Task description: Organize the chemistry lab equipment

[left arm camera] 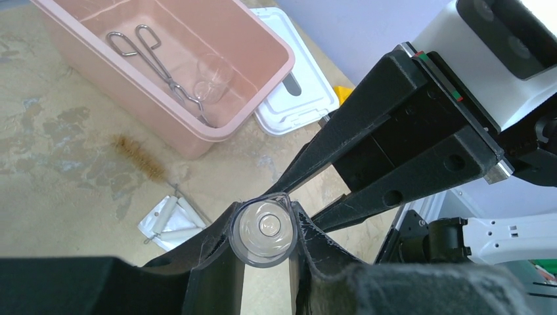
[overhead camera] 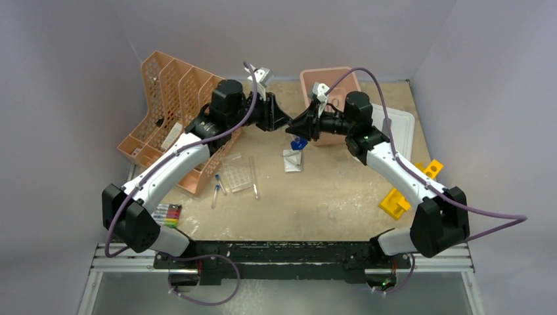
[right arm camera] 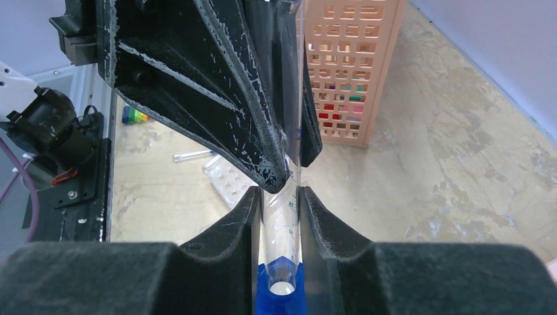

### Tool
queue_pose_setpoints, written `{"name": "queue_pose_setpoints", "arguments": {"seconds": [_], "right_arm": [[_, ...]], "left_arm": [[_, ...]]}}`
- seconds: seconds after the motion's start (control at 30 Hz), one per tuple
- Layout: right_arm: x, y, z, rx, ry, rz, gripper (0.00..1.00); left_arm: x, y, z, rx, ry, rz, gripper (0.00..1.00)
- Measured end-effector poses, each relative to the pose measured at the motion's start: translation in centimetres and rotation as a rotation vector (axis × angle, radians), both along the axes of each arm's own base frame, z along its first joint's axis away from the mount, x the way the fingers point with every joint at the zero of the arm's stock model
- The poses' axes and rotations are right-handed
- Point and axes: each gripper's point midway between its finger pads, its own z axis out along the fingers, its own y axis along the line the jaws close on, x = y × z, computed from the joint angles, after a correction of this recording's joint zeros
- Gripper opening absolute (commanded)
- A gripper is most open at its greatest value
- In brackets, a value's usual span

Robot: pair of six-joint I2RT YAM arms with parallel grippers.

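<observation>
While my two hands meet in the air above the surface (overhead camera: 328, 197), I judge the step in hand to be a handover of the clear flask with blue base (right arm camera: 284, 243).

My left hand (left arm camera: 266, 222) is clamped around the flask's clear neck, fingers pressed to either side of it. My right hand (right arm camera: 279, 195) is closed on the same glass just next to the left fingertips. Its pads touch both sides, and the blue foot shows right behind them. The two pairs of fingers cross each other closely, nearly touching.

Beyond my right hand stands the pink bin (left arm camera: 197, 141), with the forceps (left arm camera: 154, 59) and a clear dish (left arm camera: 211, 75) already lying in it. A white lid (left arm camera: 289, 98) sits just past the bin. Below the hands a brush (left arm camera: 141, 157) lies on the surface. Near my left arm are the tube rack (overhead camera: 238, 176) and the blue-capped tubes (overhead camera: 215, 192), well away from the bin.

The next move, as I see it, calls for my left hand to let go only once the right grip is firm. It should draw straight back so its fingers do not snag the right ones. Then the right hand can carry the flask to the bin.
</observation>
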Motion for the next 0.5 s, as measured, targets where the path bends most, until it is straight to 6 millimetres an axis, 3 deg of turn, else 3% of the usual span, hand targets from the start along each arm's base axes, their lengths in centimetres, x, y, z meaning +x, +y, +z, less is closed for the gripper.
{"name": "queue_pose_setpoints", "arguments": {"seconds": [0.17,0.3,0.5], "right_arm": [[0.0,0.2,-0.2,-0.001,0.006,0.012,0.09],[0.0,0.2,-0.3,-0.004,0.013,0.012,0.07],[0.1,0.1,-0.3,-0.006,0.013,0.005,0.05]], "left_arm": [[0.4,0.4,-0.2,0.000,0.019,0.001,0.40],[1.1,1.0,0.3,-0.028,0.037,0.020,0.72],[3.9,3.0,1.8,-0.069,0.028,0.120,0.80]]}}
